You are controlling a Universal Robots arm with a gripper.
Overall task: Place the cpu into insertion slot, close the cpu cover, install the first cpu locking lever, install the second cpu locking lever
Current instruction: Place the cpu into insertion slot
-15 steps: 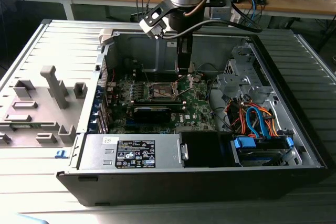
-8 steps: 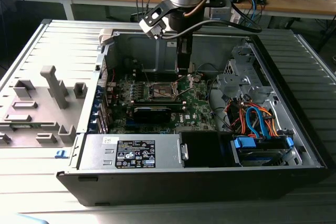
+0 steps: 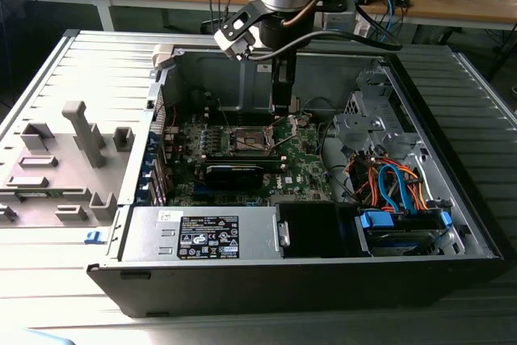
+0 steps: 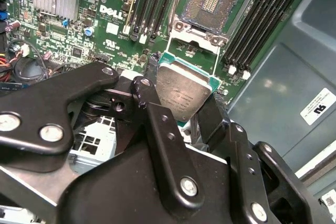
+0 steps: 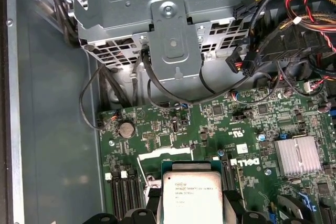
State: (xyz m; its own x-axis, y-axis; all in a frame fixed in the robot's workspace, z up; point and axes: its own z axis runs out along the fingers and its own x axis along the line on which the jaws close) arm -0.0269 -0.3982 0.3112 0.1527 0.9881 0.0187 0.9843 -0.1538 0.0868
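Note:
My gripper [image 4: 181, 106] is shut on the cpu [image 4: 181, 92], a silvery-grey square chip with a green rim, held flat between the black fingers [image 4: 144, 92]. In the first wrist view the cpu [image 5: 190, 198] hangs above the green circuit board [image 5: 157, 129]. The insertion slot [image 4: 212, 1] lies open with its dark pin field showing, a short way beyond the chip. The cpu cover [image 4: 195, 35] is swung up at the slot's edge nearest the gripper. In the exterior view the gripper [image 3: 283, 109] hovers just to the right of the slot [image 3: 249, 140]. I can make out the locking levers.
Black memory slots [image 4: 152, 3] flank the socket on both sides. A finned heatsink [image 5: 296, 156] sits on the board. The grey drive cage [image 5: 168, 30], bundled cables [image 3: 392, 179] and the power supply [image 3: 202, 236] crowd the case; its steel walls [image 3: 452, 159] enclose everything.

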